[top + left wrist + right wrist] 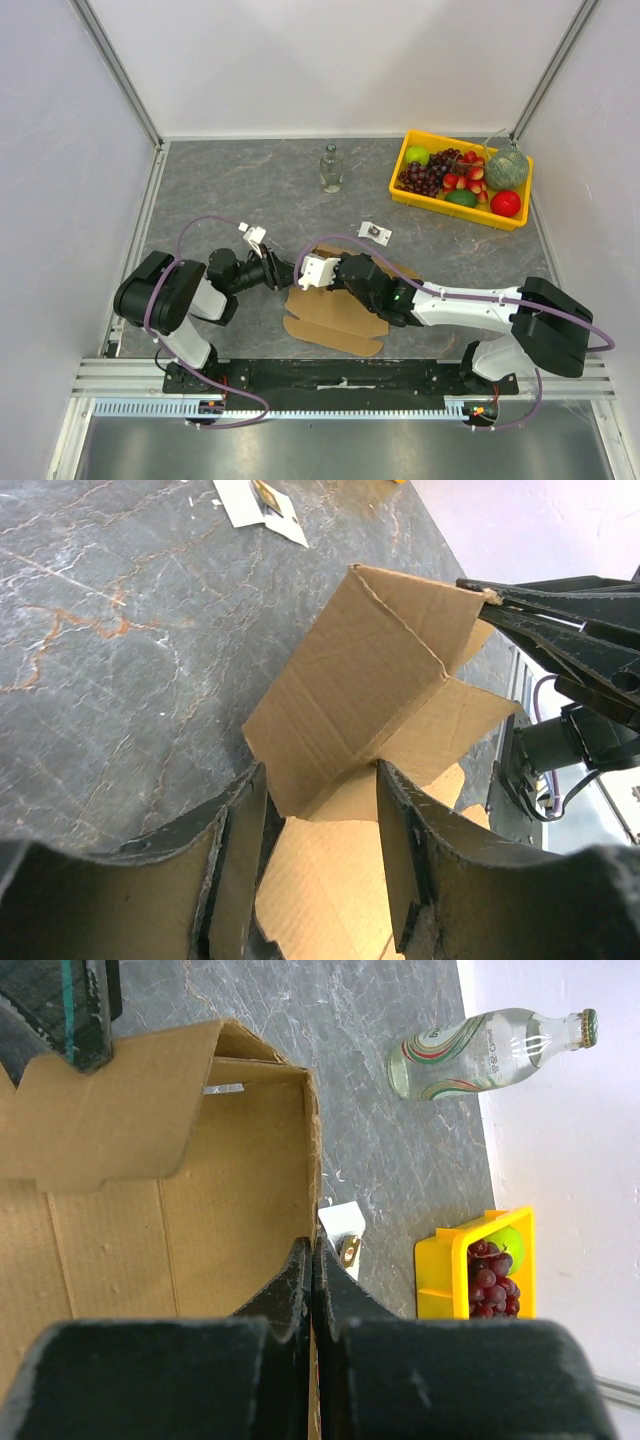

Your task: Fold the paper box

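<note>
Pinching a raised wall of the paper box (332,320), the right gripper (312,1258) is clamped tight on the cardboard. The left gripper (320,775), jaws apart, straddles a flap at the box's 9 o'clock. The half-folded box sits at the table's (250,190) 6 o'clock.

We see an upright glass bottle (331,168), a yellow tray (450,210) of fruit, and a small white card (375,232).

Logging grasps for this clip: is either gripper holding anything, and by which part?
The right gripper pinches the brown corrugated cardboard box by the edge of a raised wall; the left gripper is open.
</note>
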`<state>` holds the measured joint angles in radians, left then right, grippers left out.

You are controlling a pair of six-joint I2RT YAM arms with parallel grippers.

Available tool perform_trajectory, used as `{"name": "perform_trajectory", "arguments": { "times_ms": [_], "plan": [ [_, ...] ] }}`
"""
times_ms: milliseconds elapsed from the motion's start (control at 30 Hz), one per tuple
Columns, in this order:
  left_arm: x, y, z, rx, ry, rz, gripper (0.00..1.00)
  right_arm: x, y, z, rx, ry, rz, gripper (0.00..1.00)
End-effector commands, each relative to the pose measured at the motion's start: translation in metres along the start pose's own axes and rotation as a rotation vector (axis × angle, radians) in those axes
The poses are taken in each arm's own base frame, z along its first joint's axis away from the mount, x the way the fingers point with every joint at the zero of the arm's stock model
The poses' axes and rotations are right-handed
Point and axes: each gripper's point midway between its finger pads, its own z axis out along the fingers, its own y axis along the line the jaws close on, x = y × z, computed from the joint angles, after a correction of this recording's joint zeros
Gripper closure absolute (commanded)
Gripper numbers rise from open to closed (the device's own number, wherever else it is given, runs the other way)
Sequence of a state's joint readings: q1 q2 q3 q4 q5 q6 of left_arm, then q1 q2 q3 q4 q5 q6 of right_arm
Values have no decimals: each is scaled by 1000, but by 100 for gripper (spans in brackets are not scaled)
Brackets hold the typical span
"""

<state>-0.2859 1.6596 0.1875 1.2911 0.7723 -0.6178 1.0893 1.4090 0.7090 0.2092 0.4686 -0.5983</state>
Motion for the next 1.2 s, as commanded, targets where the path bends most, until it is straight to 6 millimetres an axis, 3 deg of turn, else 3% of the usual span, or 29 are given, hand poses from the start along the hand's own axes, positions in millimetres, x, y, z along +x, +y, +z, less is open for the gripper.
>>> {"name": "perform_trajectory", "arguments": {
  "times_ms": [0, 267, 700, 1167],
  "plan": [
    [-52, -49, 7, 200, -177, 279, 45, -6, 5, 2, -10, -26, 29, 100],
    [-42, -56, 11, 215, -160, 305, 44, -6, 9, 4, -22, -24, 34, 100],
    [-39, -45, 20, 113, -162, 361, 34, -9, 15, 4, -42, -26, 42, 100],
    [-27, -29, 25, -66, -129, 435, 33, -15, 16, 2, -41, -45, 57, 100]
  ]
}}
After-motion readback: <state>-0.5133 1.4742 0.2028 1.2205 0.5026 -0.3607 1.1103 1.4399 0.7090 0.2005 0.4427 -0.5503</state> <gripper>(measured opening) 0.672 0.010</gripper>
